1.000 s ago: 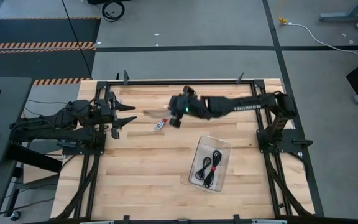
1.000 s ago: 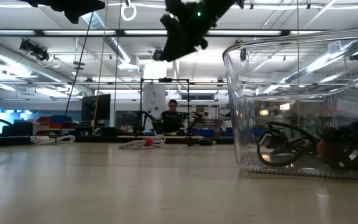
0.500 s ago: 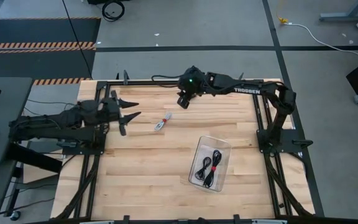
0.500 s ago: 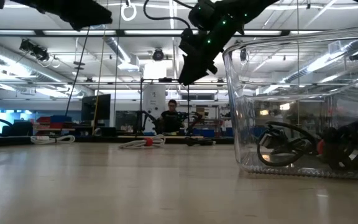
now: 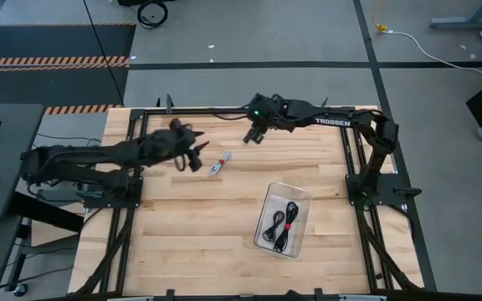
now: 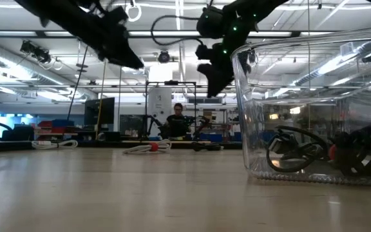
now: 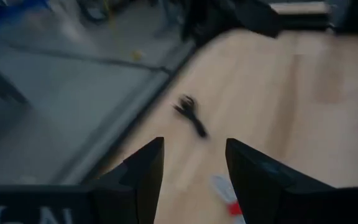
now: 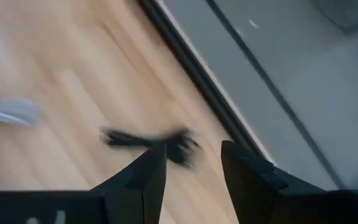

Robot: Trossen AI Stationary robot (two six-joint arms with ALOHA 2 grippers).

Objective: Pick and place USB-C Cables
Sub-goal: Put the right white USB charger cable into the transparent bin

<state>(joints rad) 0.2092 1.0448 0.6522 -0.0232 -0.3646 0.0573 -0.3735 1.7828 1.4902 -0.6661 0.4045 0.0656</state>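
Note:
A white cable bundle with red (image 5: 217, 164) lies on the wood between my two grippers, also in the left wrist view as the white cable (image 7: 227, 198) and low as the white cable (image 6: 148, 148). A black cable bundle (image 8: 151, 140) lies near the table's far edge, under my right gripper (image 5: 253, 134), which hangs open above it (image 8: 191, 149). My left gripper (image 5: 197, 157) is open (image 7: 191, 146), just left of the white cable and above the table. It sees the black cable (image 7: 191, 116) farther off. More black cables, one with red (image 5: 281, 224), rest in the clear box (image 5: 268, 194).
The clear box (image 6: 250, 96) stands right of the table's middle, toward the near edge. A black metal frame (image 5: 224, 110) runs along the table's edges. Bare wood lies left of the box and toward the near edge. A person (image 6: 179, 119) sits far behind the table.
My left arm has reached from the table's left edge toward the right, and its open gripper has come close to the white cable. My right gripper has gone from above the white cable toward the far edge, and is still moving. The cables have stayed put.

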